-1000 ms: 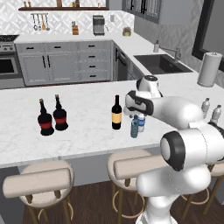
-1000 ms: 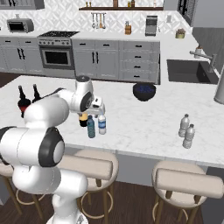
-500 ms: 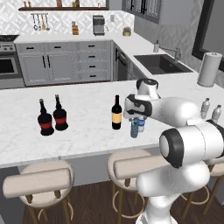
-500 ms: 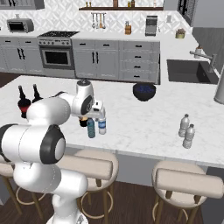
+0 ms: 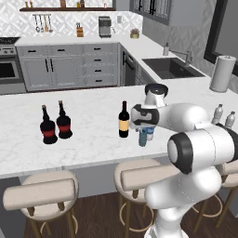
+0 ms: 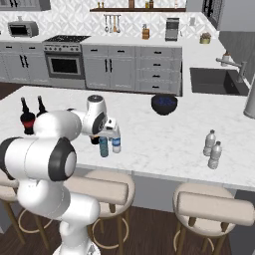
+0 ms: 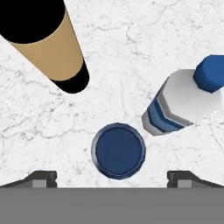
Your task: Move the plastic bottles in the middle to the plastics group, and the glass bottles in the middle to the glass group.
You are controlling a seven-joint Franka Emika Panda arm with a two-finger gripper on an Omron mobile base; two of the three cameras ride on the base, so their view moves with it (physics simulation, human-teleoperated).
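My gripper (image 7: pixel 113 179) is open and hangs straight above the blue-tinted plastic bottle (image 7: pixel 118 150), whose round blue cap sits between the two fingertips (image 7: pixel 41 178). The clear plastic bottle with a blue label (image 7: pixel 181 103) stands just to its right. The slim dark wine bottle with a tan label (image 7: pixel 48 43) stands upper left. In the left base view the gripper (image 5: pixel 143 126) hovers over both small bottles (image 5: pixel 142 137), next to the wine bottle (image 5: pixel 123 121). The glass group (image 5: pixel 56 125) stands far left, the plastics group (image 5: pixel 223 116) far right.
A paper-towel roll (image 5: pixel 220 74) stands behind the plastics group (image 6: pixel 213 149). A dark bowl (image 6: pixel 164 103) sits on the counter beyond the middle bottles (image 6: pixel 109 146). Stools (image 6: pixel 209 206) line the counter's near edge, and a sink (image 5: pixel 172 67) lies at the back right.
The hand has come down a little over the two small bottles. The jaws have stayed wide, and no bottle has moved.
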